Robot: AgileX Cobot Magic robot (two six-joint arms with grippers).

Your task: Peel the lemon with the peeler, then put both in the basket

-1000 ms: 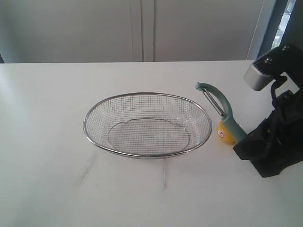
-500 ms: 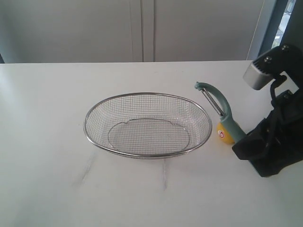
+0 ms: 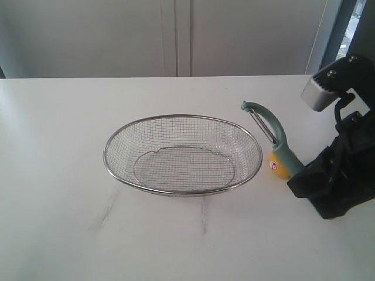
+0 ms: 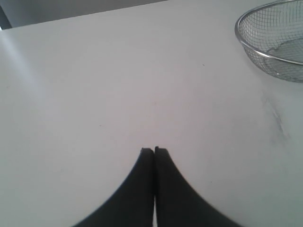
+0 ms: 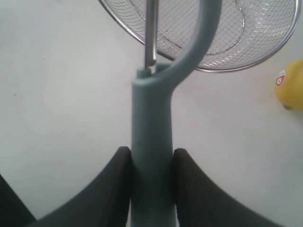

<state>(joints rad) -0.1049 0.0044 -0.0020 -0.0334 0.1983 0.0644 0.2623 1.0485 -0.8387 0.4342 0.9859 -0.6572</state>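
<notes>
My right gripper [image 5: 151,153] is shut on the handle of the teal-green peeler [image 5: 151,142]. In the exterior view the peeler [image 3: 270,132] rises from the gripper [image 3: 302,172] with its hooked head and blade up and to the left. The small yellow lemon [image 3: 279,165] with a red-and-white sticker rests on the table just behind the peeler handle, right of the wire basket [image 3: 114,170]. The lemon [image 5: 290,85] also shows at the edge of the right wrist view, beside the basket [image 5: 142,40]. My left gripper [image 4: 154,150] is shut on nothing above bare table, and the basket rim [image 4: 244,45] is off to one side.
The white table carries faint scuff marks [image 3: 105,213] in front of the basket. A pale wall with cabinet seams [image 3: 176,35] runs behind the table. The right arm's black body [image 3: 340,181] fills the right edge.
The right arm and the peeler shifted very slightly to the left during the first half second. Nothing else has moved.
</notes>
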